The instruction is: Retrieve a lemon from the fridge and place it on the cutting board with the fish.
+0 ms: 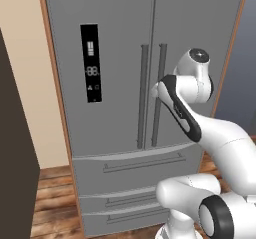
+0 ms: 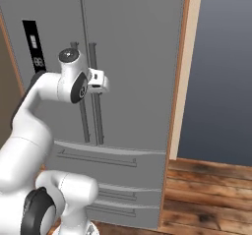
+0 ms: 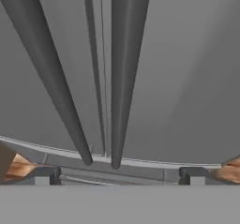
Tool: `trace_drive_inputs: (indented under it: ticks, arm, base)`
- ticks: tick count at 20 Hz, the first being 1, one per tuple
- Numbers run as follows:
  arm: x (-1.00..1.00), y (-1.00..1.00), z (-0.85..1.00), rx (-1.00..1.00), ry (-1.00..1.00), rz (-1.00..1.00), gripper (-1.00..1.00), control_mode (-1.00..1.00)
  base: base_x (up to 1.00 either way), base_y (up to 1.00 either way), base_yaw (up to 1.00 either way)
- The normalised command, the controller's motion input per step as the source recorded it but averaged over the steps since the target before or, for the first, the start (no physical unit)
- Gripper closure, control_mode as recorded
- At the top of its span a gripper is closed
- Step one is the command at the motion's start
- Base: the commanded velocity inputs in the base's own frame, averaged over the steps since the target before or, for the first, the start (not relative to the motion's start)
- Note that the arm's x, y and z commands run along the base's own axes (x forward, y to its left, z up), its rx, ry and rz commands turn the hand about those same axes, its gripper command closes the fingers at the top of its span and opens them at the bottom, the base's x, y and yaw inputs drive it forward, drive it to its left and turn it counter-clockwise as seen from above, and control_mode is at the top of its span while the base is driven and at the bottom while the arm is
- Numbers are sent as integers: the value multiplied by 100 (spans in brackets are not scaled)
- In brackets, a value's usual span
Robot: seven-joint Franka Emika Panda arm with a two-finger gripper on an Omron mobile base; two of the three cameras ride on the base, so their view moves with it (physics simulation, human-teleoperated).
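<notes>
Left base view has the arm bent up with the gripper (image 3: 119, 175) spread wide at the closed fridge (image 1: 115, 43), whose handles (image 1: 159, 95) run vertically.

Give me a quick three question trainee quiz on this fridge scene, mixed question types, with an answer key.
1. True or false: the fridge doors are shut.
2. The claw is: A) open, B) shut on a handle, C) holding a lemon.
3. Which door carries the black display panel, seen from the left base view?

Key: 1 true. 2 A, jaws wide apart near the two bar handles. 3 the left door.
</notes>
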Motion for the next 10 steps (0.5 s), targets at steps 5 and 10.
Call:
trace_drive_inputs:
  ticks: [5,10]
  arm:
    - [24,-1,0,0,-18,0,-100,-100]
    - [41,9,0,0,-9,0,-100,-100]
  base:
    - [0,0,0]
    - [0,0,0]
